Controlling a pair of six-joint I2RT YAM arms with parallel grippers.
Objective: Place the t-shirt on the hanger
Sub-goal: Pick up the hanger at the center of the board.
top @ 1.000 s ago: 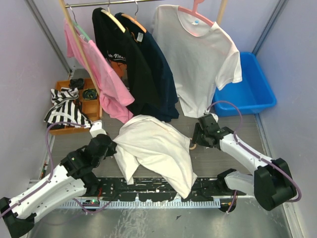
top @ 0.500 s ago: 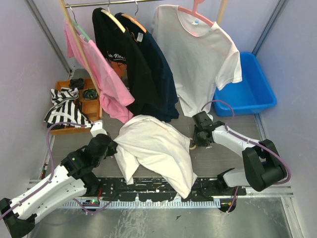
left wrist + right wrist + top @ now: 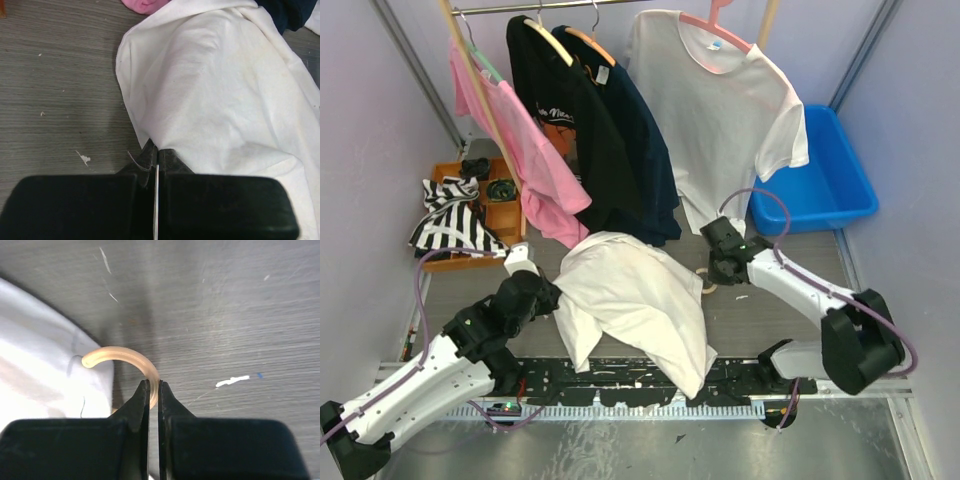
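The white t-shirt [image 3: 630, 300] lies bunched on the grey table, draped over the hanger, whose body is hidden under the cloth. Only the hanger's pale tan curved hook [image 3: 708, 286] pokes out at the shirt's right edge. In the right wrist view my right gripper [image 3: 154, 385] is shut on that hook [image 3: 125, 357], with the t-shirt [image 3: 45, 375] to its left. My left gripper [image 3: 548, 297] is at the shirt's left edge. The left wrist view shows the left gripper [image 3: 156, 150] shut on a pinch of the t-shirt's [image 3: 225, 90] hem.
A rail at the back carries a pink t-shirt [image 3: 525, 150], dark shirts [image 3: 590, 130] and a white t-shirt on a pink hanger [image 3: 720, 110]. A blue bin [image 3: 825, 180] stands at the right. At the left is an orange tray [image 3: 490, 215] with a striped cloth [image 3: 450, 225].
My right gripper has closed onto the hanger's hook and its arm has swung slightly left and farther back. The left arm and the t-shirt have stayed put.
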